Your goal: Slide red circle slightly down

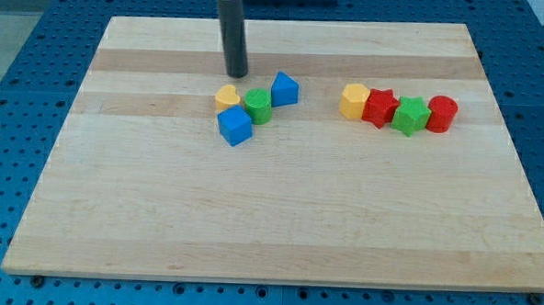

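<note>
While my tip [236,75] sits just above the yellow heart [226,97], no jaws exist to report; red circle [442,114] ends the right row, touching the green star [410,116], well apart.

My tip [237,76] (above yellow heart [226,97]); red circle [442,114] rightmost.
</note>
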You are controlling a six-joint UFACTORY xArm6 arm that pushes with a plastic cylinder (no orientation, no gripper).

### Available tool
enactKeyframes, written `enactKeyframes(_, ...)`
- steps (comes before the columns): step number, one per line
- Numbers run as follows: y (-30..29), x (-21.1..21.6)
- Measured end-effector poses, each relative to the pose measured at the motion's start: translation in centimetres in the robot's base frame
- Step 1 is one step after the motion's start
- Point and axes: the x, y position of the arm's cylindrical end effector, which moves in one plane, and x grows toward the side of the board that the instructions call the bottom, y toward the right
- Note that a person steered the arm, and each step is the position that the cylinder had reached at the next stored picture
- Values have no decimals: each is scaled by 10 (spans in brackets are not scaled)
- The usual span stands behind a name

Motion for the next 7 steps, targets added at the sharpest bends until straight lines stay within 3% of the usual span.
enactKeyframes(4,200,-8)
enactKeyframes(7,279,68)
